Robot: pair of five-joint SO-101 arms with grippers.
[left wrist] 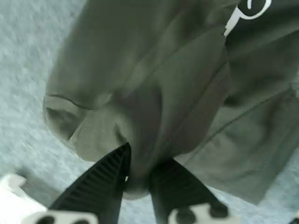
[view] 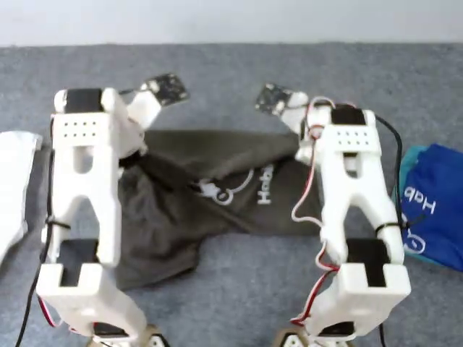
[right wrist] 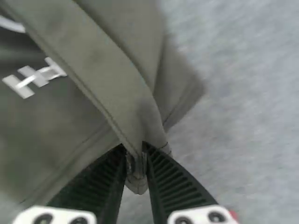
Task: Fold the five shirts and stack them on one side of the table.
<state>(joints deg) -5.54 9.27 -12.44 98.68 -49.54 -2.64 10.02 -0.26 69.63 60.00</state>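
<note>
While a bunched fold of the dark grey shirt [left wrist: 154, 84] is pinched in the left claw [left wrist: 141, 164], another edge of it is clamped in the right claw [right wrist: 135, 153]. The garment is spread crumpled across the middle of the table [view: 239, 65], its far edge raised. A blue shirt [view: 434, 206] is seen at one side and a white shirt [view: 14, 181] at the other, well apart; only the blue one and a teal one under it are stacked yet, so most folding is judged outstanding.
</note>
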